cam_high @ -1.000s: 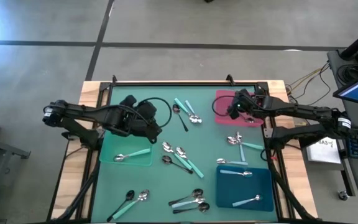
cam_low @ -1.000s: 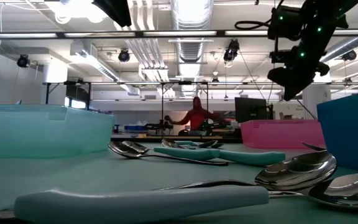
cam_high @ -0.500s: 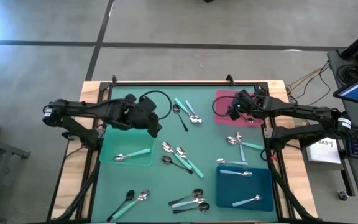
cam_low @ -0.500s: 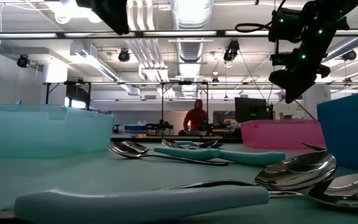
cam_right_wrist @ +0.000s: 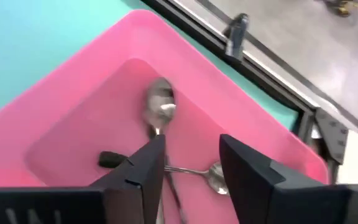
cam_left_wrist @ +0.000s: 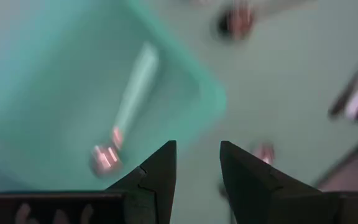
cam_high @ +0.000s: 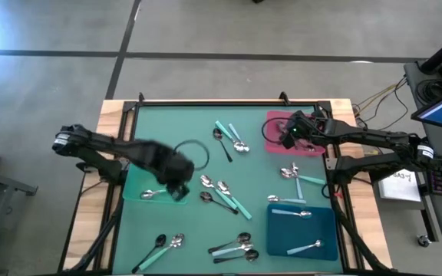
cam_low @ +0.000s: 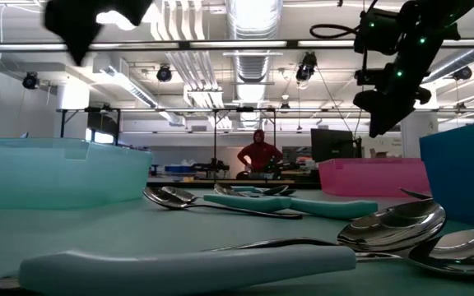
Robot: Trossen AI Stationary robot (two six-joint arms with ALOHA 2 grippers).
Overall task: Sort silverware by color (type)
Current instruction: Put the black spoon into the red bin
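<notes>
Spoons lie scattered on the green table cover, with a group at the middle (cam_high: 221,193), another at the far side (cam_high: 232,139) and one near the front (cam_high: 240,245). My left gripper (cam_high: 176,189) is open, points down and hovers over the right rim of the pale green tray (cam_high: 138,178). In that tray lies a teal-handled spoon (cam_left_wrist: 132,93). My right gripper (cam_high: 288,138) is open above the pink tray (cam_right_wrist: 92,87). In that tray lie an all-metal spoon (cam_right_wrist: 160,107) and a second spoon (cam_right_wrist: 211,176).
A dark blue tray (cam_high: 321,224) at the near right holds two pale-blue-handled spoons. More spoons lie right of the middle (cam_high: 294,175) and at the near left (cam_high: 163,244). A black frame edges the table. A person stands far off in the room (cam_low: 257,156).
My left gripper has swung from the far part of the table toward the near edge, sunk lower and tipped until it points down over the pale green tray's right rim. My right arm has kept still above the pink tray.
</notes>
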